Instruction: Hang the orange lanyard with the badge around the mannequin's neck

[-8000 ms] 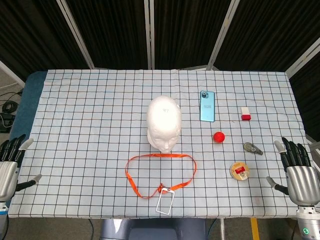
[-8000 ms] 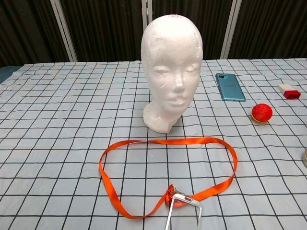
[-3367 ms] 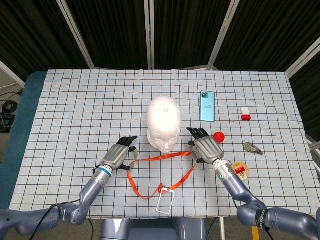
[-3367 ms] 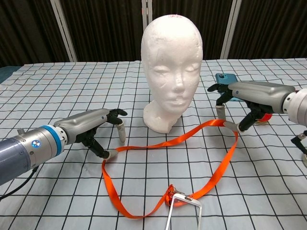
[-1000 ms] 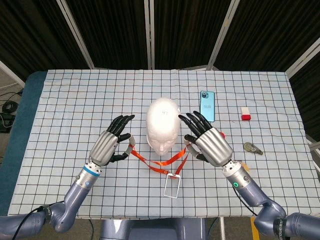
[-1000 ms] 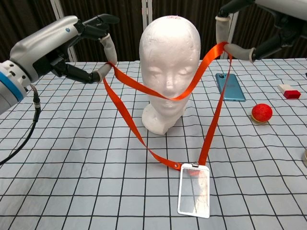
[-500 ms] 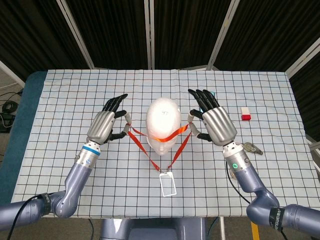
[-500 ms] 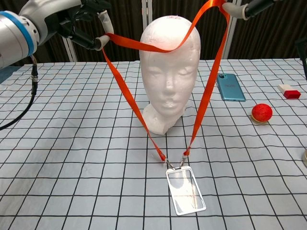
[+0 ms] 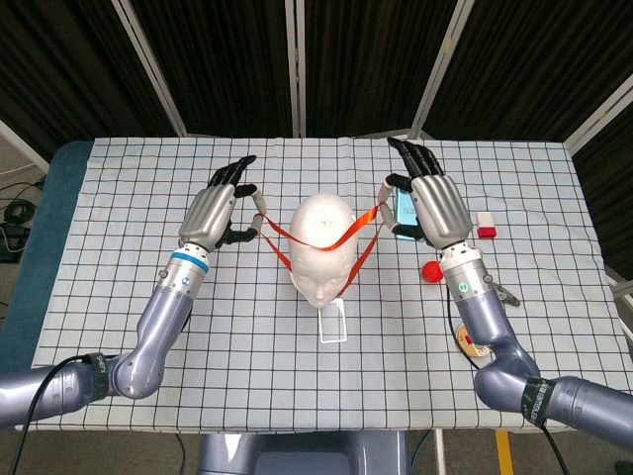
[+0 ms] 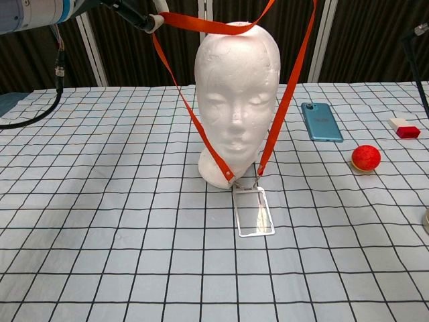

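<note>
Both hands, left hand (image 9: 220, 213) and right hand (image 9: 430, 205), pinch the lanyard (image 9: 336, 236); the loop should be carried back past the mannequin (image 9: 323, 247) crown, then lowered.

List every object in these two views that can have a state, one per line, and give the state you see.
orange lanyard: held up by both hands, strap across the top of the head.
badge: hanging in front of the neck base.
mannequin head: upright, neck bare.
left hand: pinching the strap.
right hand: holding the strap.
phone: lying flat.
</note>
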Robot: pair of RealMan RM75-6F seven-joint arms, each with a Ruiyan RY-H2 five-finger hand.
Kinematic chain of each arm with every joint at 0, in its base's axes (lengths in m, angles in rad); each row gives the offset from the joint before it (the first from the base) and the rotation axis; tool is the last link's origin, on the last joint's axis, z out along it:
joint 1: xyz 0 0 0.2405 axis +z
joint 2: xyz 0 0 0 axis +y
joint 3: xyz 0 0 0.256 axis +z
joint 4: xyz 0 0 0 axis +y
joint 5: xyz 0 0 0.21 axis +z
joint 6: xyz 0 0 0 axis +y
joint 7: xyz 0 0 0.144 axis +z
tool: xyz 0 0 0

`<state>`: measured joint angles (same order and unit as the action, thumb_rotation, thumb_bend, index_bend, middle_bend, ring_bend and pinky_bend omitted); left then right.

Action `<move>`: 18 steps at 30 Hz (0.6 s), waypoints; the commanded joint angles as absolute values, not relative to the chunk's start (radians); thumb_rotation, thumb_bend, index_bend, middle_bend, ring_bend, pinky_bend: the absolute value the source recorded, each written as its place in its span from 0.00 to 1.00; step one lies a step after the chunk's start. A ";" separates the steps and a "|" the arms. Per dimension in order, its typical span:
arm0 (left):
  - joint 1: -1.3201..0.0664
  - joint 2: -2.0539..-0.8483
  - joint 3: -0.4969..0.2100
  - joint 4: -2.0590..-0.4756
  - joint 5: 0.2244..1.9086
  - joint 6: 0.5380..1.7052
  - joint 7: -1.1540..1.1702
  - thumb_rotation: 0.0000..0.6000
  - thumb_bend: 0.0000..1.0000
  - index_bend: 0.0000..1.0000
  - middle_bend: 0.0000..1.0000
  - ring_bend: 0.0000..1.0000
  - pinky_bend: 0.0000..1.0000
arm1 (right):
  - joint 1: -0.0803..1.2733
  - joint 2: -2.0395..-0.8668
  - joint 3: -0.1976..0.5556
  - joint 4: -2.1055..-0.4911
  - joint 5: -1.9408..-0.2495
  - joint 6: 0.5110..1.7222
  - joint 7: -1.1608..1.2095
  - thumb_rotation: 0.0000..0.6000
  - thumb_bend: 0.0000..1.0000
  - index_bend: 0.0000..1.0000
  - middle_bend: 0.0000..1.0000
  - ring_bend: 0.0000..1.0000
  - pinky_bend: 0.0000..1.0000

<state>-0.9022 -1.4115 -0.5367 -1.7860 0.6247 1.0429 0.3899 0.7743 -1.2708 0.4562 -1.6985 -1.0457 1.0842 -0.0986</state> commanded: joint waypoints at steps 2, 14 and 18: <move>-0.937 -1.411 -0.542 -1.747 0.573 1.032 0.398 1.00 0.52 0.70 0.00 0.00 0.00 | 0.806 -1.279 0.464 -1.649 -0.987 1.045 -0.129 1.00 0.46 0.75 0.05 0.00 0.00; -0.989 -1.452 -0.522 -1.602 0.491 0.990 0.352 1.00 0.52 0.65 0.00 0.00 0.00 | 0.892 -1.355 0.487 -1.478 -0.853 0.987 -0.155 1.00 0.46 0.75 0.06 0.00 0.00; -1.009 -1.469 -0.502 -1.538 0.478 0.951 0.353 1.00 0.47 0.34 0.00 0.00 0.00 | 0.924 -1.394 0.478 -1.396 -0.834 0.961 -0.168 1.00 0.45 0.63 0.06 0.00 0.00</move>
